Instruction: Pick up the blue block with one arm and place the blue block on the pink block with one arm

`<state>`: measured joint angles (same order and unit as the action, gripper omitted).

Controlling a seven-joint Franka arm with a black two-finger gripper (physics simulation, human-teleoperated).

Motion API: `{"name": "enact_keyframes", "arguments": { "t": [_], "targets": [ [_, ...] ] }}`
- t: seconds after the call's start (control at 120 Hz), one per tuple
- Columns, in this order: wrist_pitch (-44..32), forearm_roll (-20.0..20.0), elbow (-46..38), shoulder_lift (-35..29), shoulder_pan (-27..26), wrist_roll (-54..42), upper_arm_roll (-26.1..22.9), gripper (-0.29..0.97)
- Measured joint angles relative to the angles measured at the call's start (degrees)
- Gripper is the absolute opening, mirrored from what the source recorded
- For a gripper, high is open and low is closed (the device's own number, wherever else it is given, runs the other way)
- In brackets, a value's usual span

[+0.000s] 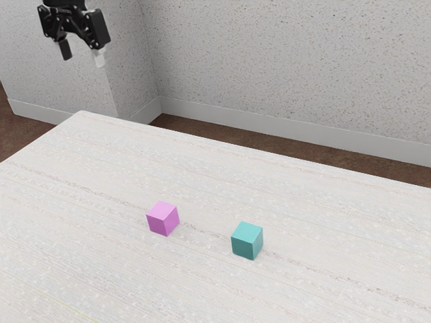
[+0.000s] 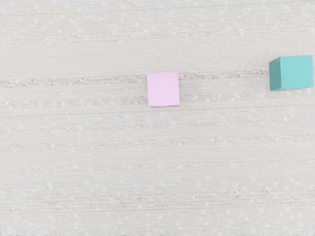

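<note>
A teal-blue block (image 1: 247, 240) rests on the pale wood table (image 1: 87, 222), to the exterior view's right of a pink block (image 1: 163, 218). The two cubes stand apart with a gap about two block widths wide. My gripper (image 1: 82, 54) hangs high above the table at the exterior view's upper left, far from both blocks, open with nothing between its fingers. From the wrist camera I look straight down on the pink block (image 2: 163, 89), with the blue block (image 2: 291, 72) off to one side of it.
The table's far edge runs along a brown floor strip (image 1: 283, 145) below grey speckled walls (image 1: 289, 60). A wall corner column (image 1: 128, 60) stands behind the gripper. Bare tabletop surrounds both blocks.
</note>
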<state>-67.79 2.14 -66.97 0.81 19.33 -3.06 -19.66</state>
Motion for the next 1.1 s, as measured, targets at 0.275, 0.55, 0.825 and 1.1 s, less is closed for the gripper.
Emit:
{"name": "enact_keyframes", "arguments": {
  "t": [0.275, 0.55, 0.825, 1.1],
  "targets": [
    [-6.6, 0.0, -16.5, -1.1, 2.3, -0.3, -1.5, 0.68],
    [-19.6, -0.2, -32.7, -1.2, 6.1, -0.5, -6.1, 0.68],
    [-25.6, -1.9, -35.6, 1.3, 5.1, -0.2, -9.5, 0.68],
    [-35.9, -3.5, -43.4, 1.7, -7.0, 1.9, -9.8, 0.68]
  ]
}}
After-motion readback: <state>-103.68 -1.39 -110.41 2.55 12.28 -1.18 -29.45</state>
